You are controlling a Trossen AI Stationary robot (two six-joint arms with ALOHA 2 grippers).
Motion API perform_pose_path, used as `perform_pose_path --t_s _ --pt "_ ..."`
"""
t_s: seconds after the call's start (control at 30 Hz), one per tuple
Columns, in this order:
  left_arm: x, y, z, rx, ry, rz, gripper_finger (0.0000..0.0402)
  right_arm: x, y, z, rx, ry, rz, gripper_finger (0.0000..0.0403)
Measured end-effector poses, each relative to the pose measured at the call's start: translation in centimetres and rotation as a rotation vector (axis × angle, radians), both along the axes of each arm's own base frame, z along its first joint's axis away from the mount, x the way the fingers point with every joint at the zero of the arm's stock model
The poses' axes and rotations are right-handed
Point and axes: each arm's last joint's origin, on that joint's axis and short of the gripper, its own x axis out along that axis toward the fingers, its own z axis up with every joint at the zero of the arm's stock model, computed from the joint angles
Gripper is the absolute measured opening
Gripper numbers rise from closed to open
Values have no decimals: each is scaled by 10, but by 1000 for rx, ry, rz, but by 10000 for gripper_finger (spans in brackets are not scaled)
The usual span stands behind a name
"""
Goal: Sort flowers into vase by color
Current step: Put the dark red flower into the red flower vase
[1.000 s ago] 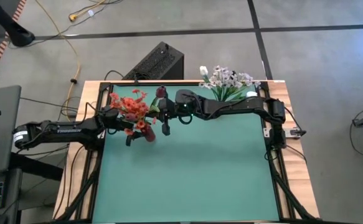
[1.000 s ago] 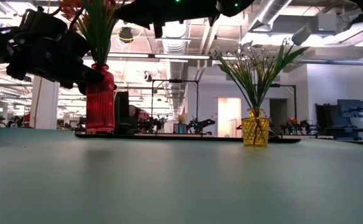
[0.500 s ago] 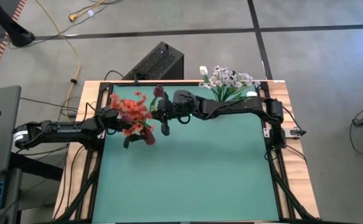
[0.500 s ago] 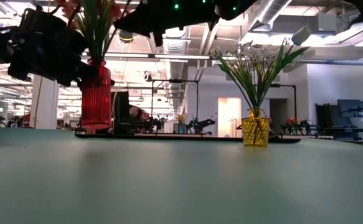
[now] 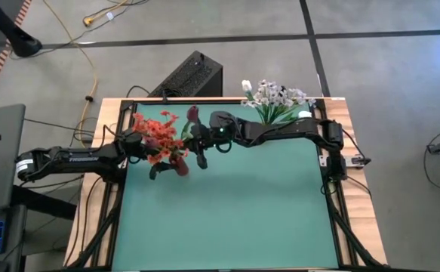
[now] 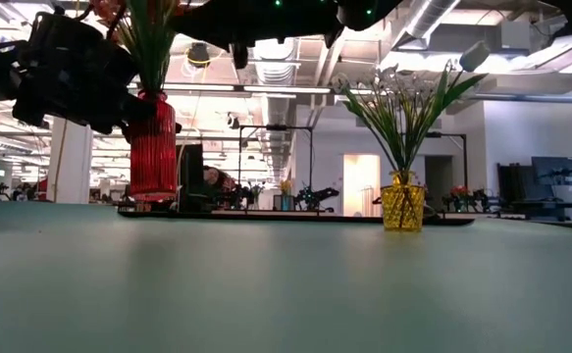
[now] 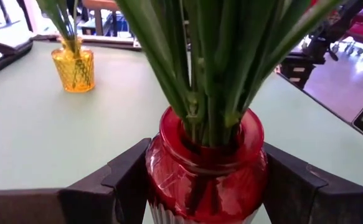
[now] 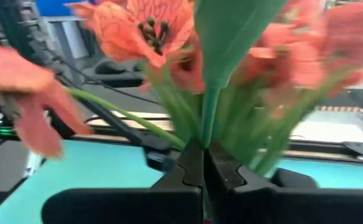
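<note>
A red ribbed glass vase full of orange-red blossom sprays sits between the fingers of my left gripper, near the table's far left corner; the low view shows it as the red vase. My right gripper is shut on a dark pink bud's green stem and stands just right of the orange-red cluster, above the vase. A small yellow vase of white-and-pale blossoms stands on its base at the far edge. My left gripper clasps the red vase's body below the neck, one finger on each side, coming in level from the table's left. The vase is upright; its base shows slightly above the table line in the low view. My right gripper pinches the pink bud's green stem between its two fingertips. The stem rises upright from the fingers, with a broad leaf above them and the bud high over the gripper.
The green mat spreads over the middle and near part of the table. A black box sits on the floor beyond the far edge. My right arm stretches along the far side from the right.
My right gripper has carried the pink bud a little down and toward the table's near side. In the low view the red vase has risen slightly off the table line in my left gripper.
</note>
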Motion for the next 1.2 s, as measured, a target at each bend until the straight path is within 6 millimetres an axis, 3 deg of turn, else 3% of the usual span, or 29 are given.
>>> perform_pose_path --t_s 0.23,0.73,1.2 --pt "0 1 -1 -3 14 21 231 0 4 -3 3 19 7 24" --pt "1 -4 -3 9 25 -44 231 -3 -22 -4 -31 56 -103 24" --pt "1 -2 -4 21 56 29 231 0 -7 -13 -8 92 13 24"
